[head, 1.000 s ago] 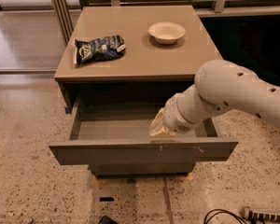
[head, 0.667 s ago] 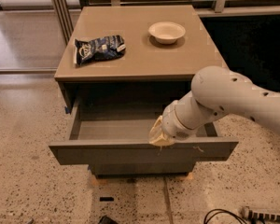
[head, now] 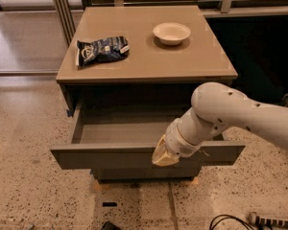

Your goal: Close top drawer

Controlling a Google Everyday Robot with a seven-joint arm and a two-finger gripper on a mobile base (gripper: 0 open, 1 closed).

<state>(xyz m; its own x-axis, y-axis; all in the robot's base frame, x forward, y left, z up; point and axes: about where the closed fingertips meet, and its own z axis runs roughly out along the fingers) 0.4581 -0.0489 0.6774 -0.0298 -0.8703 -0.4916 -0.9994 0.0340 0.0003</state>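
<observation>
A speckled stone floor (head: 29, 186) fills the lower frame, with dark space at the right and metal posts (head: 62, 8) at upper left. The tan cabinet (head: 149, 61) stands in the centre with a smooth top. The top drawer (head: 110, 156) stands open toward the lower centre. The white arm (head: 240, 119) enters from the right; its gripper (head: 164, 156) sits at the drawer's front panel, open or closed I cannot tell. A chip bag (head: 102, 51) and a bowl (head: 171, 33) lie well apart on top
</observation>
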